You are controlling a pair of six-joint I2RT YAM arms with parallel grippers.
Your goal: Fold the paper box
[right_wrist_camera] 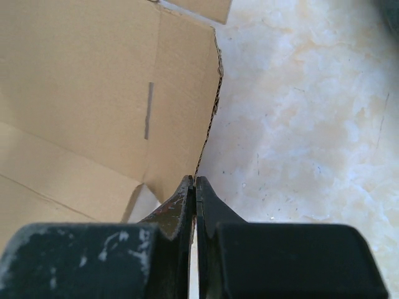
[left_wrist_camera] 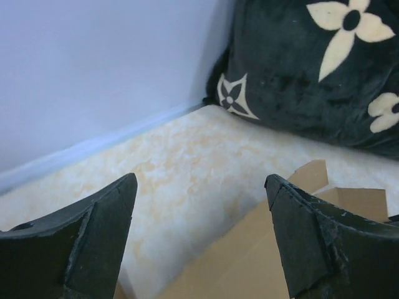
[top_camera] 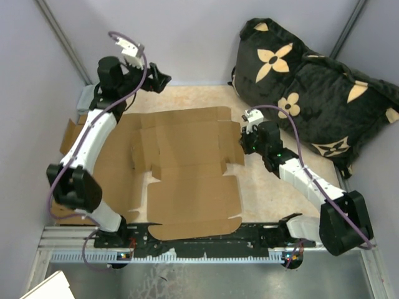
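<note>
Flat brown die-cut cardboard box blank (top_camera: pixel 187 180) lies unfolded on the beige marbled table (top_camera: pixel 206 96), left of the black flower-print cushion (top_camera: pixel 305 93). The right gripper (top_camera: pixel 247 140), nearer the cushion, pinches the blank's right flap edge. The left gripper (top_camera: pixel 157 79), farther left, gapes empty. Step: raising that flap. The next move likely calls for creasing it upright.

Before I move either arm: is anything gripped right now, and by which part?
Right gripper pinches the paper box by its right flap's edge; left gripper is open, holding nothing.
</note>
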